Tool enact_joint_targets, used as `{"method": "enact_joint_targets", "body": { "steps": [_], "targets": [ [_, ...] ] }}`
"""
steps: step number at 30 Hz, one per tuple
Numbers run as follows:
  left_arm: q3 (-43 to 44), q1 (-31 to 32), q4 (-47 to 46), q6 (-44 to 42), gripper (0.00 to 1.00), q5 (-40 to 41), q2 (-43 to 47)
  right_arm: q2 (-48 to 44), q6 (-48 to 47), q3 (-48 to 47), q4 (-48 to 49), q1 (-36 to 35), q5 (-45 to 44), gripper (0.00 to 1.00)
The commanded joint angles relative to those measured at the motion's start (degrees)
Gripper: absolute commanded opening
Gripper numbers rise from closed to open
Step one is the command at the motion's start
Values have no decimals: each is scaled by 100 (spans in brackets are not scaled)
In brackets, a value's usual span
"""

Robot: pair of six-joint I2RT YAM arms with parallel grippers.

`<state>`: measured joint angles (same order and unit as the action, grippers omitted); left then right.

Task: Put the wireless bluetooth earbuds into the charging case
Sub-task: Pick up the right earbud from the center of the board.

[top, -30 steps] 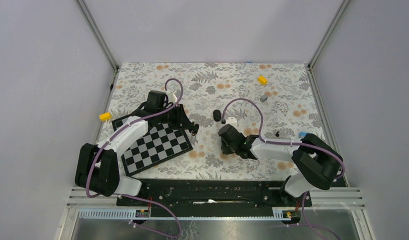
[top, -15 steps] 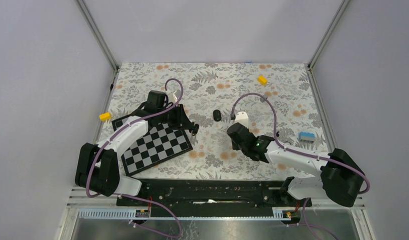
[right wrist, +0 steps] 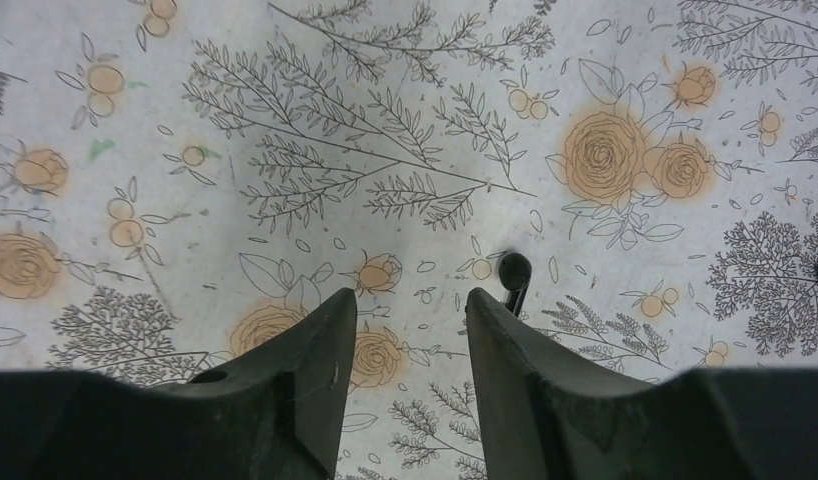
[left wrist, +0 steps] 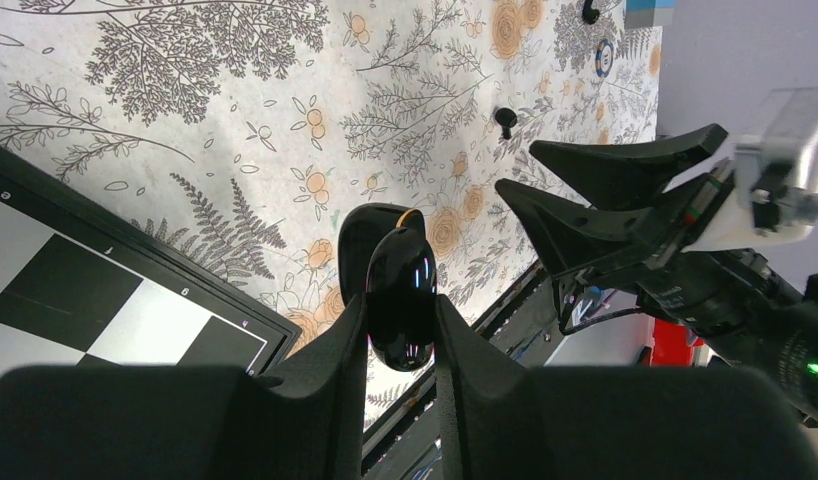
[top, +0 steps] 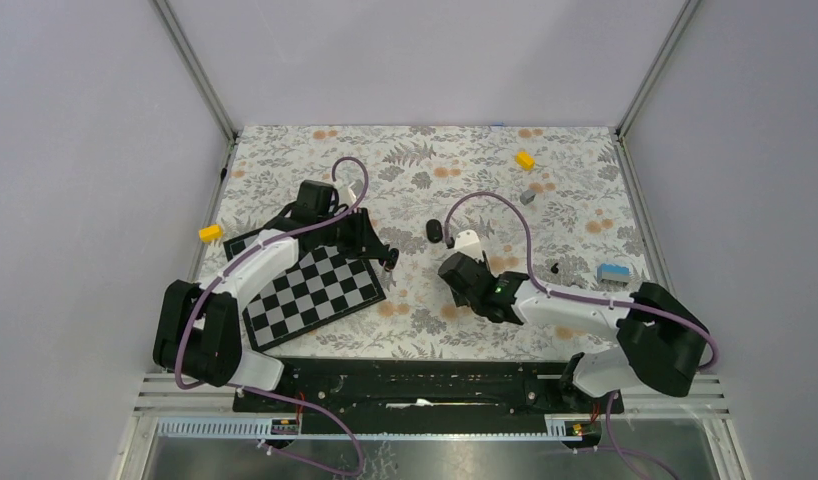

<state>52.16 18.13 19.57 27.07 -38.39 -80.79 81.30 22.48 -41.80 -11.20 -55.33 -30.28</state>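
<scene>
A floral-printed worktop (top: 425, 165) fills the enclosure between plain grey walls. At its left lie a yellow block (top: 211, 233) and a chequered board (top: 310, 290). Just off the board's right corner, the left end effector (top: 387, 262) is clamped narrowly on the charging case (left wrist: 400, 295), glossy black with an orange spot at its upper edge. Right of centre, the right end effector (right wrist: 410, 298) has its fingers parted around nothing. An earbud (right wrist: 513, 268) lies just beside one fingertip. The second earbud (top: 553, 268) lies farther right, near a blue block (top: 612, 272).
</scene>
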Motion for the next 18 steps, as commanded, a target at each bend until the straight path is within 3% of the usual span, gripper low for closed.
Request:
{"method": "enact_joint_targets", "body": {
  "steps": [1,4,9,18],
  "targets": [
    [286,24,-243,0,0,-41,-89,-584,166,169,286,162,-15,49],
    [278,40,-243,-9,0,-42,-131,-853,211,381,213,542,260,43],
    [250,59,-265,9,0,-39,-124,-920,306,618,-8,1291,793,45],
    [277,90,-261,26,0,-16,-139,-238,341,385,30,1341,1005,50]
  ]
}}
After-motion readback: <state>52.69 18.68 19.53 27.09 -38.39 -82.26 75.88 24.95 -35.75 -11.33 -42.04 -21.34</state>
